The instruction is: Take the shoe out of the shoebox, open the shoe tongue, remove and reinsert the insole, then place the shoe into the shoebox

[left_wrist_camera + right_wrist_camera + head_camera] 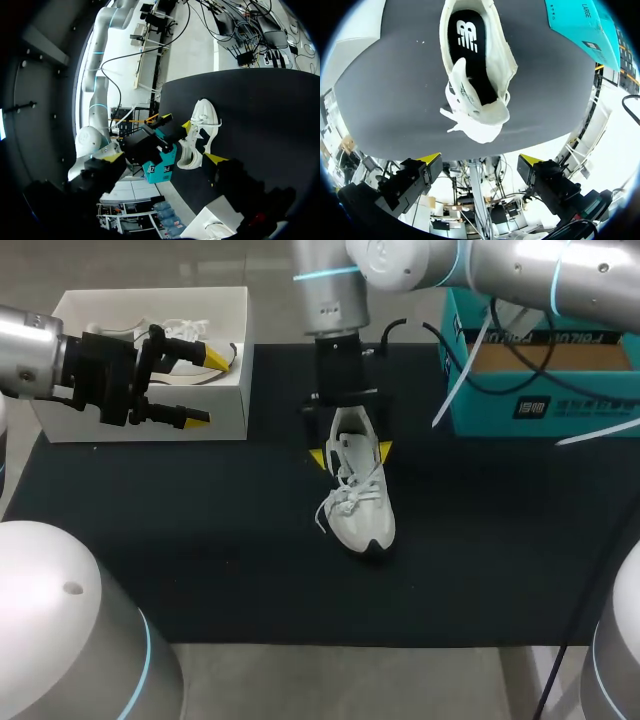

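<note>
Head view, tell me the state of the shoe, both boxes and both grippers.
shoe: outside the shoebox, upright, insole in.
white shoebox: open.
teal box: open.
left gripper: open, empty.
right gripper: open above the shoe's heel.

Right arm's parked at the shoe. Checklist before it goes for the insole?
1. Out of box: ok. The shoe stands on the black mat, apart from the white shoebox.
2. Grip state: ok. The right hand is open at the heel end, its tips either side.
3. Insole seated: ok. The insole lies inside the shoe.
4. Tongue opened: cannot tell. The tongue partly overhangs the insole.
5. Other arm clear: ok. The left hand is open over the white shoebox, away from the shoe.
</note>
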`<state>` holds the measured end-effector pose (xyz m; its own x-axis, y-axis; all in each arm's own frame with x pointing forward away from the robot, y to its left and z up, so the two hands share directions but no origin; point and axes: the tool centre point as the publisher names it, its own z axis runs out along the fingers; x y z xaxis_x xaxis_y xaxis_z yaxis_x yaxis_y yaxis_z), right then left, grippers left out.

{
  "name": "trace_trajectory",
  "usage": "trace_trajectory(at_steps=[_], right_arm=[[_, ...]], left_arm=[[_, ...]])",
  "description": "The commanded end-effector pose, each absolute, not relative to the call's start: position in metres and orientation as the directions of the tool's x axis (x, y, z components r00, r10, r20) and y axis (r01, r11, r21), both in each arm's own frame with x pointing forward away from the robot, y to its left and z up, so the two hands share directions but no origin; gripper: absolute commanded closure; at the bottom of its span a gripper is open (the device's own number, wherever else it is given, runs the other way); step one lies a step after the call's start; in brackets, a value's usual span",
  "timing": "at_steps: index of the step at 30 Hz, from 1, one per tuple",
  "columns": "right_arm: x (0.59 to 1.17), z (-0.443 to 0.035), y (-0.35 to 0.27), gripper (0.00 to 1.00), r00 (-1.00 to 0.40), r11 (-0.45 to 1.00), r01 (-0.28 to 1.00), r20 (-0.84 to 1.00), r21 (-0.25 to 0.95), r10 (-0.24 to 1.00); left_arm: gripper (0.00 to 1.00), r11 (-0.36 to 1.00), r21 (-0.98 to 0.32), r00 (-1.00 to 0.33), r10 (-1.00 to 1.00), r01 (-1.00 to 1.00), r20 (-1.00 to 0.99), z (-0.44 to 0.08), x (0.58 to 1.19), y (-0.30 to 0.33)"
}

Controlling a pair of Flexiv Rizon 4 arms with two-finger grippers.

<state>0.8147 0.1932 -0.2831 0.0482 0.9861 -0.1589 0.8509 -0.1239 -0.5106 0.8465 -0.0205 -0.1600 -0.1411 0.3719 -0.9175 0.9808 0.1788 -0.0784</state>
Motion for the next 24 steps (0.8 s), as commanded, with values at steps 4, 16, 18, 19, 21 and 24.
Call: trace_trajectory(at_steps=[4, 16, 18, 19, 21, 24], right_arm=[[0.802, -0.291, 0.199, 1.00, 0.052, -0.121, 0.887, -0.165, -0.446, 0.985], [0.800, -0.297, 0.188, 1.00, 0.079, -0.172, 0.902, -0.241, -0.396, 0.967], [0.803, -0.299, 0.183, 1.00, 0.084, -0.176, 0.910, -0.249, -0.375, 0.965], [0.806, -0.300, 0.181, 1.00, 0.085, -0.177, 0.912, -0.253, -0.369, 0.964], [0.813, -0.304, 0.176, 1.00, 0.085, -0.172, 0.921, -0.249, -0.351, 0.965], [0.824, -0.310, 0.173, 1.00, 0.082, -0.163, 0.930, -0.246, -0.329, 0.966]], left_arm=[[0.00, 0.179, -0.078, -0.141, 0.376, 0.981, -0.916, -0.160, 0.847, -0.021], [0.00, 0.179, -0.078, -0.141, 0.376, 0.981, -0.916, -0.160, 0.847, -0.021], [0.00, 0.179, -0.078, -0.141, 0.376, 0.981, -0.916, -0.160, 0.847, -0.021], [0.00, 0.179, -0.078, -0.141, 0.376, 0.981, -0.916, -0.160, 0.847, -0.021], [0.00, 0.179, -0.078, -0.141, 0.376, 0.981, -0.916, -0.160, 0.847, -0.021], [0.00, 0.179, -0.078, -0.141, 0.376, 0.981, -0.916, -0.160, 0.847, -0.021]])
